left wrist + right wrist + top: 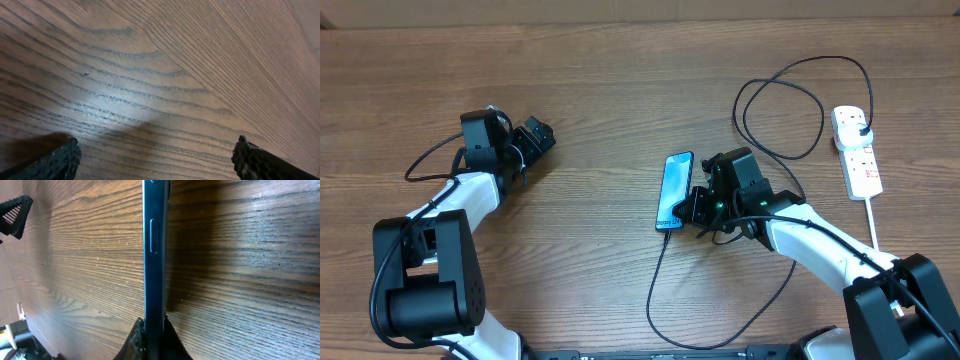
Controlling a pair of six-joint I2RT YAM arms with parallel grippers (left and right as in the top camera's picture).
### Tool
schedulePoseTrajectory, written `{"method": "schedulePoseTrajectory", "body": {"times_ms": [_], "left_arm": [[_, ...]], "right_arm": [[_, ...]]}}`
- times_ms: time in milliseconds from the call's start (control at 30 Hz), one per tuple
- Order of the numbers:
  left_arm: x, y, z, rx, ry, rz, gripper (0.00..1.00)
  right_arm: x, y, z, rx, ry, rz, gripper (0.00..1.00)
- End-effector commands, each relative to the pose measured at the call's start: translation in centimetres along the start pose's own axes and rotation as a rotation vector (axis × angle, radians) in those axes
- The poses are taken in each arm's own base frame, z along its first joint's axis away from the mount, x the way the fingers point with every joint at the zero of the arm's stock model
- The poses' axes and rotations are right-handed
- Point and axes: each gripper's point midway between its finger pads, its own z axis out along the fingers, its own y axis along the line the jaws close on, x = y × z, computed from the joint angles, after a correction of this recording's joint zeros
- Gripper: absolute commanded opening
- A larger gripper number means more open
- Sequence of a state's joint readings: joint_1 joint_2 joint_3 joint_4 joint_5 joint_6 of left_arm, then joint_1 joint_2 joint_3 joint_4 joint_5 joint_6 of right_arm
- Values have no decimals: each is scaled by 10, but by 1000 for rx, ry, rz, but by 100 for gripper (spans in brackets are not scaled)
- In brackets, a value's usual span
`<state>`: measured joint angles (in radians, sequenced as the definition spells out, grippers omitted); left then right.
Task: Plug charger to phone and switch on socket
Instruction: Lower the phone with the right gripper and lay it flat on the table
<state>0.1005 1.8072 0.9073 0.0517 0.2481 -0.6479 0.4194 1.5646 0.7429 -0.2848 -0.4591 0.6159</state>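
The phone point(675, 189) is near the table's middle with its blue screen lit, tilted up on one long side. My right gripper point(693, 206) is shut on its lower right edge. In the right wrist view the phone point(152, 255) shows edge-on, clamped between the fingertips point(136, 341) of that gripper point(154, 341). The charger's thin black cable point(656, 290) runs from the phone's lower end, curves right under the right arm and loops at the back point(790, 100) to a black plug in the white socket point(857, 152). My left gripper point(534, 138) stands open over bare wood point(157, 159).
The socket's thick white cord point(873, 225) runs toward the front beside my right arm. The table's far edge point(640, 22) lies along the top. A black ribbed part point(13, 215) shows at the upper left of the right wrist view.
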Motion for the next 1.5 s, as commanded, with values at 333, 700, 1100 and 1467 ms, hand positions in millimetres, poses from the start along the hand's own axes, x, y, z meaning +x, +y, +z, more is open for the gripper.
{"method": "schedulePoseTrajectory", "body": {"times_ms": [333,700,1100,1467], "left_arm": [[-1,6,1,-24,-11,16,100],[-1,6,1,-24,-11,16,100],[-1,6,1,-24,-10,16,99],[-1,6,1,-24,-10,16,100]], "right_arm": [[3,5,2,-12,2,-44,4],[12,17,9,-8,3,-100,4],[12,21,10,-18,-2,-109,4],[13,17,11,-4,3,-102,4]]}}
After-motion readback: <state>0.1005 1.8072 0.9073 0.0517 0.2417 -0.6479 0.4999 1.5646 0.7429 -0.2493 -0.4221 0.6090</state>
